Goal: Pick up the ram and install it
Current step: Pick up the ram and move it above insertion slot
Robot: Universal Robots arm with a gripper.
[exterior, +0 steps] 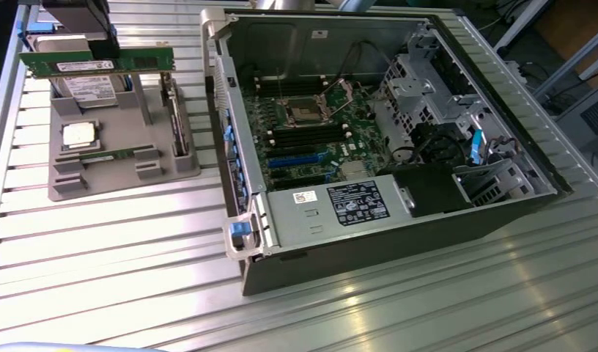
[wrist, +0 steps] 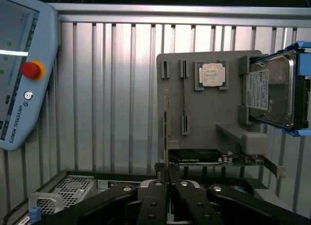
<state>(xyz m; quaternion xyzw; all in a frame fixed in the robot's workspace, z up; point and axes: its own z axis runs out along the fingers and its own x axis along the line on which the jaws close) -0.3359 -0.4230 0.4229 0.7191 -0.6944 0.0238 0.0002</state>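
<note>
1. The fingers are pressed in on the ram (exterior: pixel 96 64), pinching its two flat faces. The gripper (wrist: pixel 167 175) has it near mid-length, I'd say so it balances and doesn't swing.
2. The ram hangs clear of the grey tray (exterior: pixel 123 176), which sits straight below the fingers. The hard drive (exterior: pixel 84 92) and the processor chip (exterior: pixel 79 136) lie in their pockets underneath it.
3. The ram's long axis is about level and runs across the exterior view from left to right, with an end sticking out on each side of the fingers.
4. The board stands on edge, one long edge up at the fingers and the other pointing down. I'd judge that's the attitude for seating in a slot.
5. From the wrist I see it edge-on, a thin strip (wrist: pixel 166 118) running out from between the fingertips.
6. The open computer case (exterior: pixel 397 246) and its motherboard (exterior: pixel 319 117) are well apart from the fingers, so the ram isn't installed yet.
</note>
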